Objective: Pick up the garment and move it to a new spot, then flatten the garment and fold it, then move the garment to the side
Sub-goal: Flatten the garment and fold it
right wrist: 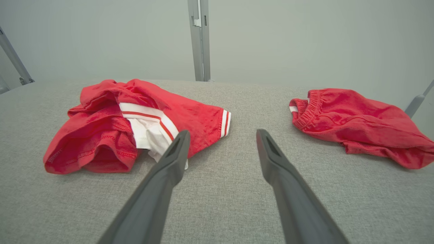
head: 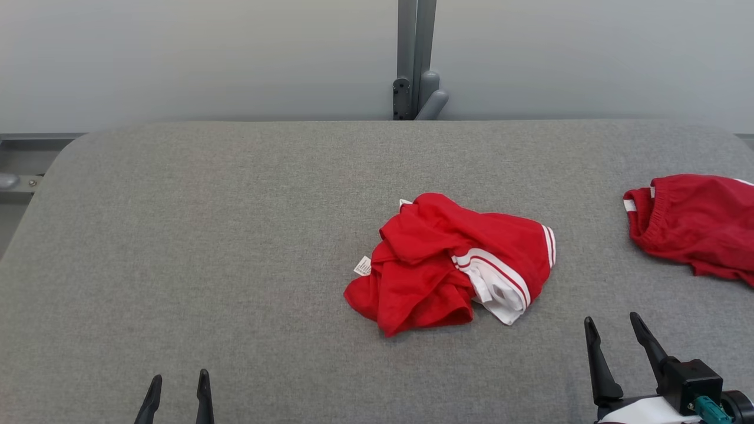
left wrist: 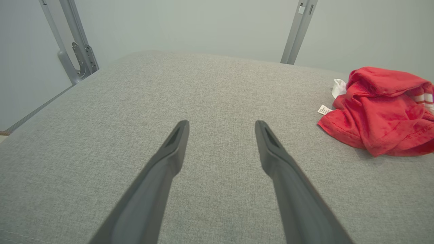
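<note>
Grippers at the near edge of the grey tabletop, the left gripper and the right gripper, both hover empty with jaws spread wide. Beyond them, near the tabletop's middle, the red garment with white trim lies crumpled, and a second red garment lies at the right edge. A pinch on one loose fold would likely lift the heap bunched up, making it hard to flatten.

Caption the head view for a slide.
Crumpled red garment on the table, shorts at the right edge; left gripper and right gripper open, clear of both.
</note>
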Controlling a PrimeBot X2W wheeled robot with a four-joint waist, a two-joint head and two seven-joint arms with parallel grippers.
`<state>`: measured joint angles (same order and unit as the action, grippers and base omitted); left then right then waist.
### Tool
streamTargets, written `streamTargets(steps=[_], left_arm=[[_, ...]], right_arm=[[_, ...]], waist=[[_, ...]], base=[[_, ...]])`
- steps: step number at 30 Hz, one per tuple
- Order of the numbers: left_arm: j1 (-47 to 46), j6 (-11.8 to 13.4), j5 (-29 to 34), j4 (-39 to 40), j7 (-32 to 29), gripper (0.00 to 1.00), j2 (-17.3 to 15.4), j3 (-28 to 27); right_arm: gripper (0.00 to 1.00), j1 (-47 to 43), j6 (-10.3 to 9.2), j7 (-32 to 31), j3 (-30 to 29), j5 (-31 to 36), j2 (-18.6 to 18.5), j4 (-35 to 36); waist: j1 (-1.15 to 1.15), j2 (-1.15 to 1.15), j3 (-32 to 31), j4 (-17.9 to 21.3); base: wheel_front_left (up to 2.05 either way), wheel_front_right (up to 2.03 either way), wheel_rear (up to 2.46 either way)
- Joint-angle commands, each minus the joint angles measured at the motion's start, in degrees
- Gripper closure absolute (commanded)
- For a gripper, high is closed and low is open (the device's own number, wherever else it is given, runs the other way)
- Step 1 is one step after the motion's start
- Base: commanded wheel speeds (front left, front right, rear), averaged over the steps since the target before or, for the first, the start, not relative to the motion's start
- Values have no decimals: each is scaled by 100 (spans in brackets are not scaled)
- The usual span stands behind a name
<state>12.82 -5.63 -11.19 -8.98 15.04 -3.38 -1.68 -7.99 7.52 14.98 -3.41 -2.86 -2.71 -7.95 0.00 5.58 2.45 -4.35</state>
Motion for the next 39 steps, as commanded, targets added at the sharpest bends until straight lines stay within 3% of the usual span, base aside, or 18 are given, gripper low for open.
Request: streamTargets(steps=[1,12,17,23,29,39], left_arm=[[-54,-36,34,0,18,0,5,-26],[-111,-125,131,8,18,0,42,-64],[-309,-149,108,72,18,0,50,214],[-999,-182,79,-102,-57,0,47,1466],[-2127,-191,-8,-616,-754,0,37,2733],[-3481,-156,56,-2001,-1161,0,-5,3067]], right_arm=[[0,-59,-6,8,-13,-22,-16,-9],[0,-35,-6,8,1,-17,-16,15],[0,95,-6,8,63,16,-15,32],[0,298,-6,8,190,34,-14,86],[0,494,-6,8,259,-97,-16,139],[0,731,-6,8,255,-313,-16,108]], waist=[[0,0,2,7],[0,0,43,24],[0,0,130,108],[0,0,303,498],[0,0,655,990],[0,0,1115,1547]], base=[[0,0,0],[0,0,0],[0,0,0],[0,0,0],[0,0,0],[0,0,0]])
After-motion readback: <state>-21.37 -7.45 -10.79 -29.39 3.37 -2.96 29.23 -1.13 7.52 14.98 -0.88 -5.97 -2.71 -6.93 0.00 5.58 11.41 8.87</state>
